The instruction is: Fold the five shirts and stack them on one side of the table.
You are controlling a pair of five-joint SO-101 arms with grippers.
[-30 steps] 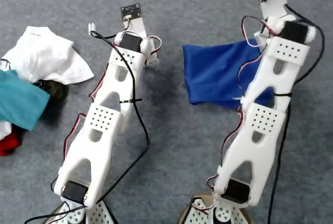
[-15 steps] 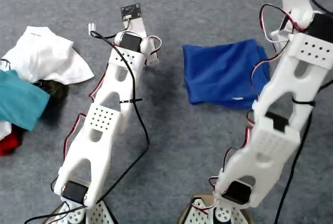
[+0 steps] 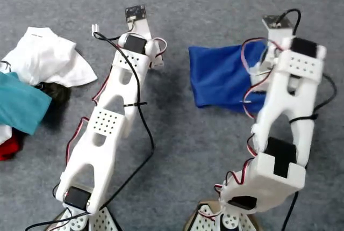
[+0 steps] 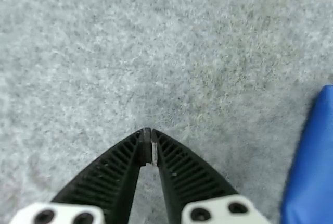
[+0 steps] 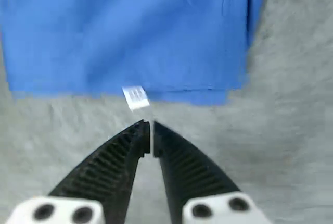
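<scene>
My left claw is clenched, its two black ribbed fingertips pressed together with nothing between them. It hangs over the bare grey table, left of the blue shirt and apart from it. A strip of that blue cloth shows at the edge of my left wrist view.

My right claw is opening slightly, tips just apart with nothing between them. It sits just off the near edge of the blue shirt, over grey table, with a small white tag at the hem right beside my fingertips. I cannot tell whether the tips touch it.

The blue shirt lies flat as a rough rectangle on the right half of the table, and my right arm crosses above its right side.

At the far left the other shirts lie in a loose heap: a white shirt farthest, a teal shirt nearer and overlapping it, a black garment tucked between them, and a red garment at the left edge.
</scene>
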